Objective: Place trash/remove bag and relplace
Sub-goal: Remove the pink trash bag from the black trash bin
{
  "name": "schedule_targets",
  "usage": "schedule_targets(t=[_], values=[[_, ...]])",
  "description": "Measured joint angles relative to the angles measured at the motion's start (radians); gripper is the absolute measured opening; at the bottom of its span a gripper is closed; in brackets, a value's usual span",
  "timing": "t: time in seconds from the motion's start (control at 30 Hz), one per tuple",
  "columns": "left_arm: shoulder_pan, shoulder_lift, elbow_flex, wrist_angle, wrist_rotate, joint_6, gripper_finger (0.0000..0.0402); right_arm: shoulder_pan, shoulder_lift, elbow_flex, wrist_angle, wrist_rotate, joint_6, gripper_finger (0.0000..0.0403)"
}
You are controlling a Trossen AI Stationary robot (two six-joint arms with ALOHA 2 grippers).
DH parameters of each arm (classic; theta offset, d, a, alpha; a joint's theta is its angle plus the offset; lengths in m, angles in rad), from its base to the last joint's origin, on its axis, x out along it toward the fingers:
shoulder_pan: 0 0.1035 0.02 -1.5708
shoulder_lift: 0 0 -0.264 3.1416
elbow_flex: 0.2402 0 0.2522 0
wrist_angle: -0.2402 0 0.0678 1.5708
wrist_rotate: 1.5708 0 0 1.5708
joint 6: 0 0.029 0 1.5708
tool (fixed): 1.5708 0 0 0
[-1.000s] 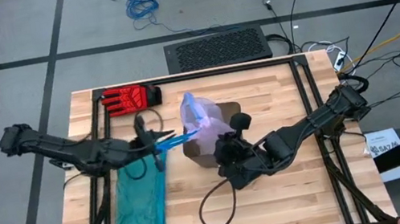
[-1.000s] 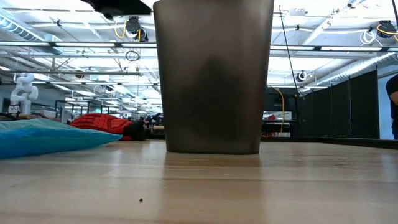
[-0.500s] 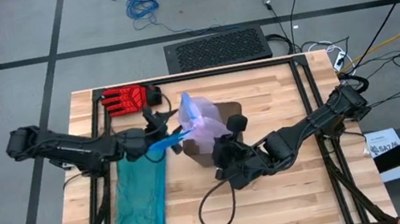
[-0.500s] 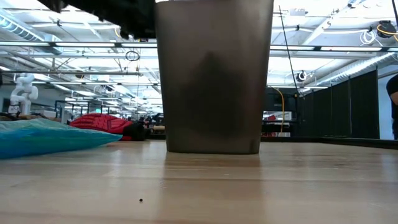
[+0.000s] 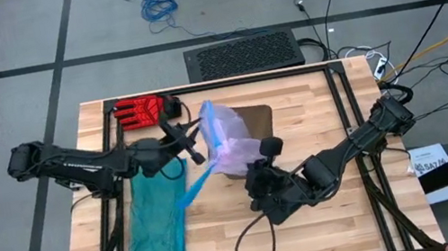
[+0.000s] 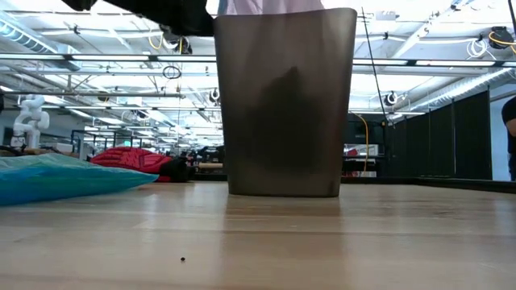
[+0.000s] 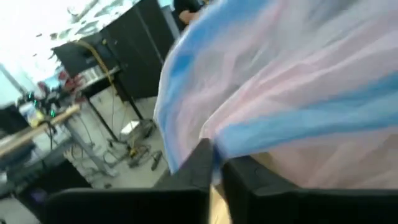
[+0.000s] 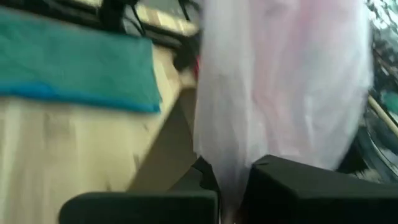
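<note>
Both arms reach to the middle; the left end effector [image 5: 195,156] and the right end effector [image 5: 257,173] each pinch the bag [image 5: 228,139].

The pale pink-white bag [image 5: 228,138] is held up above the brown bin [image 5: 252,119] mid-table, a blue drawstring [image 5: 194,185] trailing toward the teal bag [image 5: 157,228]; the left gripper [image 5: 194,149] sits at its left edge, the right gripper [image 5: 262,177] just below it, a red glove [image 5: 141,110] behind
</note>
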Motion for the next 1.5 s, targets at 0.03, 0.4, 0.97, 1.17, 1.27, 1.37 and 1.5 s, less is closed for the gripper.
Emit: schedule_targets(t=[0.03, 0.4, 0.97, 1.17, 1.27, 1.37, 1.5], values=[[-0.009, -0.006, 0.006, -0.012, 0.000, 0.021, 0.0014, -0.001, 0.000, 0.000, -0.039, 0.002, 0.029, 0.0000], [-0.116, -0.068, 0.147, -0.275, 0.000, 0.084, 0.0002, -0.059, 0.000, -0.004, -0.398, 0.087, 0.268, 0.0000], [-0.231, -0.068, 0.280, -0.586, -0.152, 0.128, 0.0000, -0.152, -0.053, -0.085, -0.262, -0.166, 0.148, 0.0001], [-0.236, -0.068, 0.281, -0.602, -0.159, 0.102, 0.0000, -0.148, -0.173, -0.057, -0.267, -0.220, 0.187, 0.0001], [-0.236, -0.068, 0.280, -0.605, -0.161, 0.100, 0.0000, -0.149, -0.240, -0.055, -0.265, -0.273, 0.189, 0.0013], [-0.236, -0.068, 0.280, -0.605, -0.161, 0.100, 0.0000, -0.148, -0.285, -0.055, -0.256, -0.332, 0.193, 0.0038], [-0.236, -0.068, 0.280, -0.610, -0.162, 0.100, 0.0000, -0.148, -0.320, -0.055, -0.229, -0.395, 0.188, 0.0084]])
